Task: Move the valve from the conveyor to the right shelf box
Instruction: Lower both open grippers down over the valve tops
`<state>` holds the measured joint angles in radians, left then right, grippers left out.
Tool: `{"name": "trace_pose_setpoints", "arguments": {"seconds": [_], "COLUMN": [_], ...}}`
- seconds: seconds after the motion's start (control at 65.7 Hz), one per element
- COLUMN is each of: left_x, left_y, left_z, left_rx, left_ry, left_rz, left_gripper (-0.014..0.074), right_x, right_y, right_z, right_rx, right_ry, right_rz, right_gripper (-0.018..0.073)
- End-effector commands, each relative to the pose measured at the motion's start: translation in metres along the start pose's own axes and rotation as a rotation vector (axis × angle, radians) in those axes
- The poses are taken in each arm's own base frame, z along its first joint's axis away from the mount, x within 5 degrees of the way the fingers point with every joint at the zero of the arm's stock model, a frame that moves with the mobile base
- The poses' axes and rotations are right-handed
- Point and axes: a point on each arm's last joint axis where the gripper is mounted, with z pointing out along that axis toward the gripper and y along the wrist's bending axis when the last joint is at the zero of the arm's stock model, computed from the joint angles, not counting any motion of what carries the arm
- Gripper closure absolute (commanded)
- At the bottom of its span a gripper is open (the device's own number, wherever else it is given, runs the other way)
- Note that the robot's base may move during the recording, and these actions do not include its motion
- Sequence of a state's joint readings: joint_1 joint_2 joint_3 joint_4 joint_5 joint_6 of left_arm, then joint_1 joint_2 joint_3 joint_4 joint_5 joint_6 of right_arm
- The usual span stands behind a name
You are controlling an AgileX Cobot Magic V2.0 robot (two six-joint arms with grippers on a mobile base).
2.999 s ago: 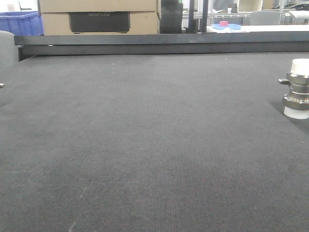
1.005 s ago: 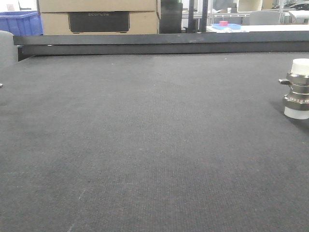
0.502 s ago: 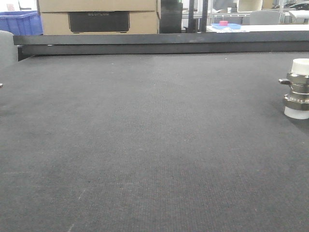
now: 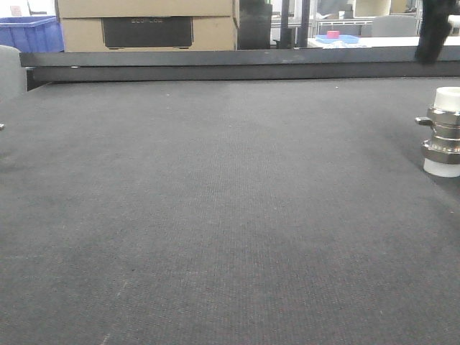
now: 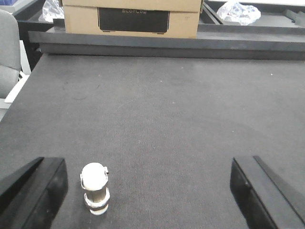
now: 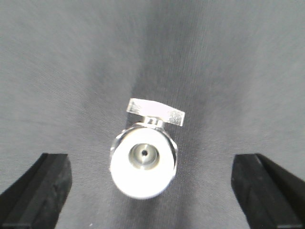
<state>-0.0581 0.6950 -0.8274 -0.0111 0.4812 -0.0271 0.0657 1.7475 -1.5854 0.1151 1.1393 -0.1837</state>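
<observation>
The valve [image 4: 442,133], silver with white caps, stands upright on the conveyor [image 4: 215,215] at the right edge of the front view. A dark blurred part of my right arm [image 4: 433,32] hangs above it. From above, the valve [image 6: 144,160] shows its white cap and side handle. My right gripper [image 6: 150,191] is open over it, one finger wide on each side, not touching. My left gripper [image 5: 150,195] is open high over the belt. A valve [image 5: 95,188] stands just inside its left finger [image 5: 33,191]; I cannot tell if it is the same one. The shelf box is out of view.
A dark metal rail [image 4: 237,66] edges the belt's far side. Behind it stand a cardboard box [image 4: 147,25] and a blue bin [image 4: 29,32]. A grey chair [image 5: 7,52] is at the belt's left. A small metal piece [image 4: 2,127] pokes in at the left edge.
A dark blurred part of my right arm has come into the front view at the top right, above the valve. The valve has not moved.
</observation>
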Motion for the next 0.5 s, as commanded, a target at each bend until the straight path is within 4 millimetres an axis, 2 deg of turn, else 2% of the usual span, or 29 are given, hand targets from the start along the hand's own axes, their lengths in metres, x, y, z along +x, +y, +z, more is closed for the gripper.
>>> {"name": "trace_pose_setpoints", "arguments": {"seconds": [0.0, 0.274, 0.365, 0.487], "left_x": [-0.002, -0.001, -0.001, -0.001], "left_y": [-0.001, -0.001, -0.001, -0.001], "left_z": [-0.001, -0.001, -0.001, -0.001], "left_rx": [0.010, 0.010, 0.010, 0.010], "left_ry": [-0.001, 0.013, 0.013, 0.013], "left_rz": [-0.006, -0.006, -0.006, -0.006], "left_gripper": [-0.0001, -0.0001, -0.0001, -0.0001], "right_x": [-0.003, -0.001, -0.001, -0.002], "right_y": [-0.004, -0.001, -0.002, -0.002], "right_z": [0.015, 0.066, 0.076, 0.077], "right_rx": [0.003, -0.044, -0.045, -0.039], "right_ry": [0.037, 0.178, 0.191, 0.183], "right_rz": [-0.002, 0.005, 0.008, 0.006], "right_gripper": [-0.0002, -0.0001, -0.0001, 0.0003]}}
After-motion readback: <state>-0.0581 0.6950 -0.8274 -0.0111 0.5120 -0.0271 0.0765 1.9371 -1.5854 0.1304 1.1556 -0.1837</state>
